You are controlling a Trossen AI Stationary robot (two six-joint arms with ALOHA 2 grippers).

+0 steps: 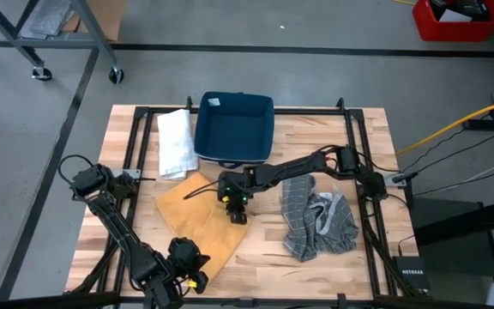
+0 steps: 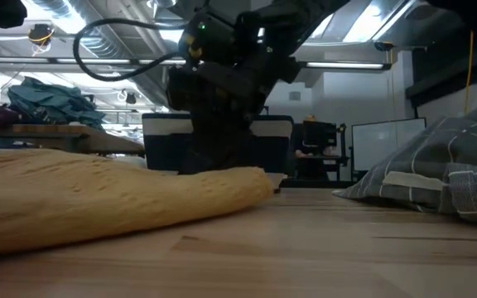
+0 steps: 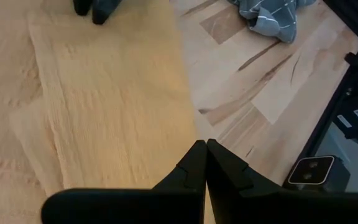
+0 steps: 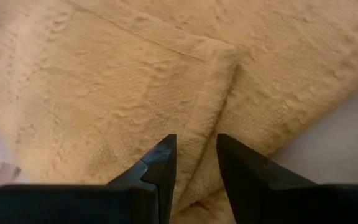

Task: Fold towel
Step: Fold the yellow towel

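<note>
A yellow towel (image 1: 197, 227) lies partly folded on the wooden table, left of centre; in the low view it shows as a thick pad (image 2: 98, 199). My right gripper (image 1: 237, 215) is down at the towel's right end, part open over a ridge of the cloth (image 4: 196, 149). My left gripper (image 1: 197, 281) waits shut at the table's near edge, above the towel's near corner (image 3: 205, 155), touching nothing. My right gripper has a raised fold of the yellow towel (image 4: 197, 134) between its two fingers, near the towel's right corner. The fingers slant down from the table's right side and lie along the ridge. The towel rests on the table, slack, with folded layers under the fingers.
A crumpled grey checked towel (image 1: 320, 219) lies on the table's right half. A folded white towel (image 1: 174, 142) and a dark blue bin (image 1: 234, 124) sit at the far edge. Bare wood (image 1: 264, 257) shows between the two towels, toward the near edge.
</note>
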